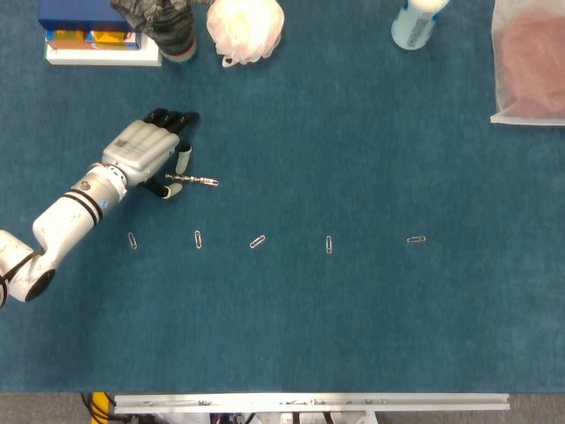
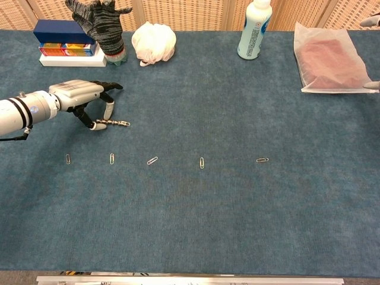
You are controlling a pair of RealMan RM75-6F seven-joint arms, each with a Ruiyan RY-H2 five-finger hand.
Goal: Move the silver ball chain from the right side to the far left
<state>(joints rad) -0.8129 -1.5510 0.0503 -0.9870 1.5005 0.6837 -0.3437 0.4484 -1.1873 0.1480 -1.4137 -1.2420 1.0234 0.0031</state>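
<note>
Presently: silver ball chain [image 1: 192, 180] [image 2: 113, 123] lies on blue table [image 1: 353, 336], left part, above a row of 5 paper clips [image 1: 257, 241]. Left hand [image 1: 146, 152] [image 2: 80, 95], fingers apart, thumb tip touching chain's left end; grip uncertain. No legible writing.

The left hand [image 1: 146, 152] hangs palm down at the end of its white forearm [image 1: 62, 228], which stretches back toward the near-left. Its dark-tipped fingers [image 2: 110, 86] reach forward and curl downward, and the thumb [image 2: 91, 123] bends underneath. The right hand is out of sight except for its fingertips at the right edge.
</note>
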